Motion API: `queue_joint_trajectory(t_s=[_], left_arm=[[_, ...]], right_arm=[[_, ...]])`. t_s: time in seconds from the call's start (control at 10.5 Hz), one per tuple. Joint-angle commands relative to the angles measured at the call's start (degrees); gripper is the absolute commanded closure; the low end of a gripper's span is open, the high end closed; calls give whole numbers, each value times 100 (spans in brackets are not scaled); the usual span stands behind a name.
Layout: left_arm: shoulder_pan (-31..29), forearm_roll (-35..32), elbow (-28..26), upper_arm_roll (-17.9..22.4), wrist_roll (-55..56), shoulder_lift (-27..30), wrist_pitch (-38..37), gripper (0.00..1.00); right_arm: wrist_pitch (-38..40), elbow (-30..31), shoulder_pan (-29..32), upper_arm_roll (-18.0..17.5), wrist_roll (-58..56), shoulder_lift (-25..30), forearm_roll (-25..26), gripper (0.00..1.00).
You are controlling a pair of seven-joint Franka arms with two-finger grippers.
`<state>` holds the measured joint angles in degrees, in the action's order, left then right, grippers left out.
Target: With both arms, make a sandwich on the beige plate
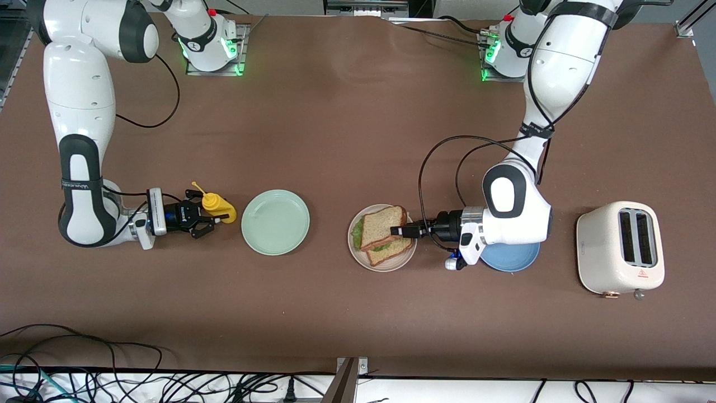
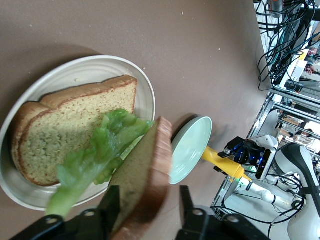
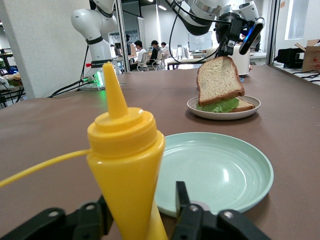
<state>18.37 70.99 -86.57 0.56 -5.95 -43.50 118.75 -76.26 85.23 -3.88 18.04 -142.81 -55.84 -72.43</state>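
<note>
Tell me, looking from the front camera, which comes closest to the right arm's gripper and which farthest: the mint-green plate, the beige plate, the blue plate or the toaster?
From the right gripper, which is at the yellow bottle:
1. Mint-green plate, just beside the bottle.
2. Beige plate, mid-table, carrying the sandwich.
3. Blue plate, partly under the left arm.
4. Toaster, at the left arm's end of the table.

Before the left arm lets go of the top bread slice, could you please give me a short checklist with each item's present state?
1. Left hand opening to let go of the top slice: ok.
2. Slice over the beige plate: ok.
3. Lettuce on the bottom slice: ok.
4. Top slice lying flat: not ok, it stands tilted on edge.
5. Right hand away from the plate, at the yellow bottle: ok.
6. Right hand closed on the bottle: no, its fingers are opening.
</note>
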Motion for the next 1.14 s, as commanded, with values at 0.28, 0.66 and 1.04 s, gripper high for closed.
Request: queue_joint_trajectory(t_s=[0.28, 0.66, 1.04], left_arm=[[-79, -419, -27, 76, -125, 8, 139, 0], [-79, -428, 17, 85, -125, -62, 342, 0], [-79, -541, 44, 303, -82, -10, 342, 0]], right_arm=[[-108, -77, 54, 243, 112, -14, 132, 0], [-29, -77, 54, 744, 139, 12, 580, 0], [261, -121, 71, 1052, 717, 117, 695, 0]])
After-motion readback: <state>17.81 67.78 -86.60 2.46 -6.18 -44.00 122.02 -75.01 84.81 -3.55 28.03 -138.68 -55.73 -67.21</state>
